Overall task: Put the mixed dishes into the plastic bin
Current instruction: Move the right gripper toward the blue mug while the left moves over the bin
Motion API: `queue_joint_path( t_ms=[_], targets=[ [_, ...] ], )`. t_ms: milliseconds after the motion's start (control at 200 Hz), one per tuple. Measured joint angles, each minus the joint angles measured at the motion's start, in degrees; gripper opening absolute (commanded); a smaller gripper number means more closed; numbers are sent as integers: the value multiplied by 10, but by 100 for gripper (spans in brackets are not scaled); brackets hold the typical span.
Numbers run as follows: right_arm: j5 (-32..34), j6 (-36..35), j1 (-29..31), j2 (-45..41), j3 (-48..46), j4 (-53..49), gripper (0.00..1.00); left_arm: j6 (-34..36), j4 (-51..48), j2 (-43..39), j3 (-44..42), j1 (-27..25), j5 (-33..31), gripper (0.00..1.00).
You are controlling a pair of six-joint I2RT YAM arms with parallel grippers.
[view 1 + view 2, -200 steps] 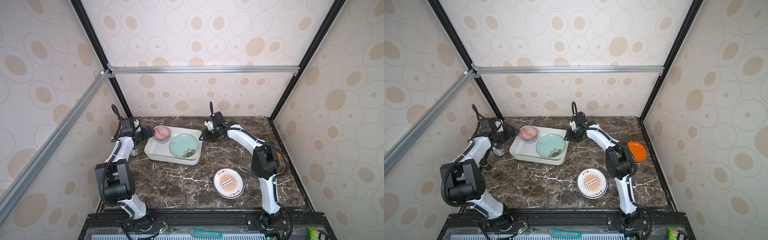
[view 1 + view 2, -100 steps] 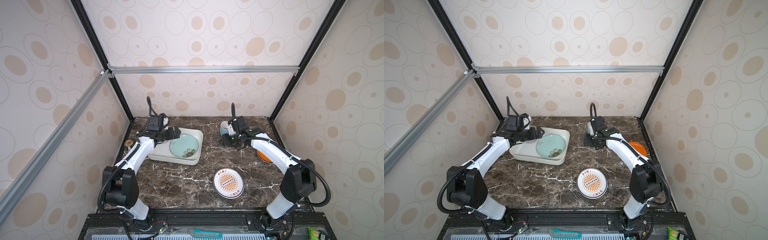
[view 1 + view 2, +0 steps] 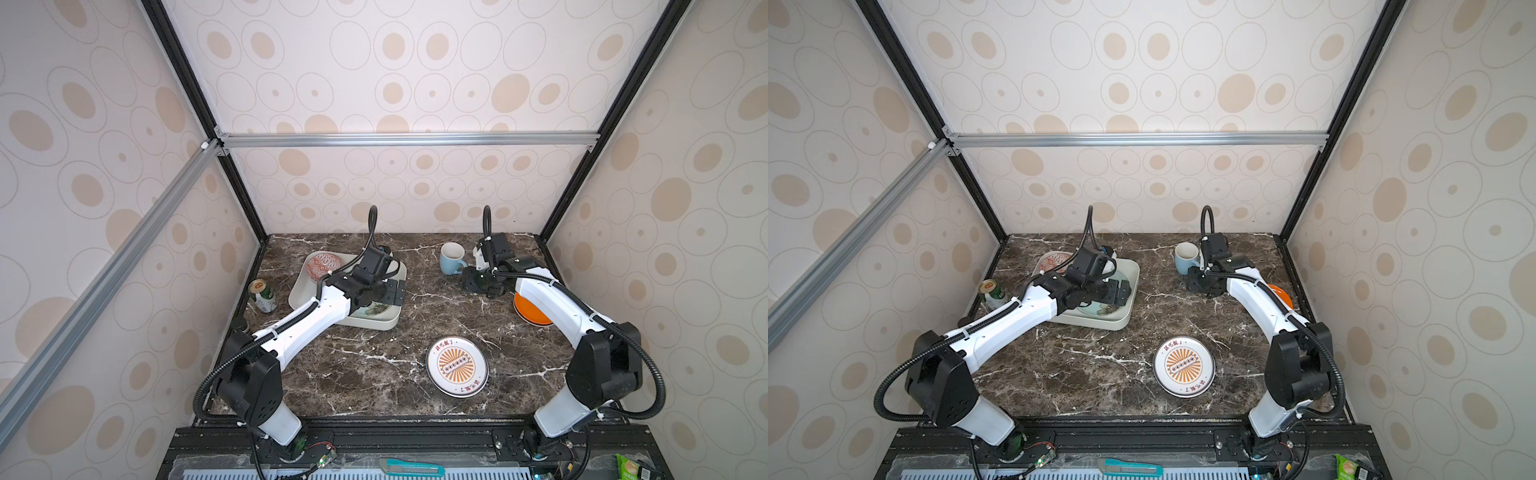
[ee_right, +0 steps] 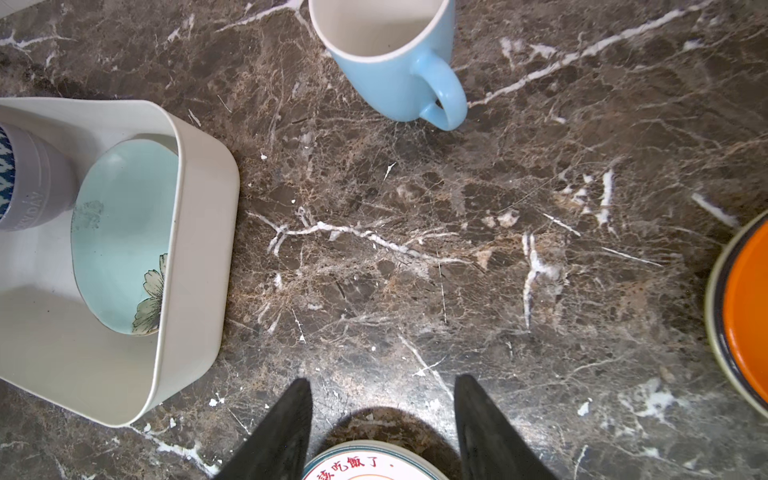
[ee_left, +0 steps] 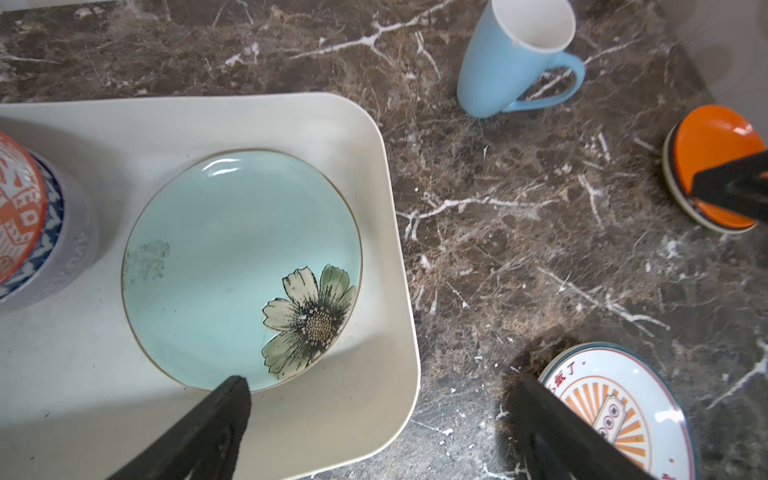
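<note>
On the dark marbled stone bench (image 3: 365, 374), the shallow white rectangular plastic bin (image 3: 386, 323) sits toward the back left. It holds a round teal floral plate (image 5: 232, 266) lying flat on its floor, beside a red-white patterned bowl (image 3: 323, 266) nested inside a lavender bowl (image 5: 79, 241). The left pincer (image 5: 380, 379) hangs above the bin's right edge with its black fingers (image 5: 232, 415) spread wide and nothing between them. The tall light-blue mug (image 3: 452, 257) stands upright on the bench near the back, apart from the bin. Its handle is turned toward the right pincer (image 3: 478, 284), which is well above the bench just beside it. In the right wrist view that pincer's fingers (image 4: 291, 415) stand apart with only bench and the rim of the white sunburst plate showing below between them, so it is open and holds nothing. A glossy orange plate (image 3: 530, 311) lies by the right wall, partly hidden under the right arm in both top views, and it seems to rest on a paler plate whose rim shows beneath it. The white orange-sunburst plate (image 3: 1183, 365) with red characters lies flat near the front, well apart from the bin. A green drink can (image 3: 262, 296) stands upright just left of the bin.
</note>
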Motion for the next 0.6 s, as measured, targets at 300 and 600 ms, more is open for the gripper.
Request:
queue_joint_path(
  t_ms=[300,600],
  targets=[
    [-16,-1,-37,5,9,5,58,8,-19,0,-68,-20,-46,93],
    [-39,-2,-40,63,64,9,58,19,-15,67,-36,-25,-36,72]
  ],
)
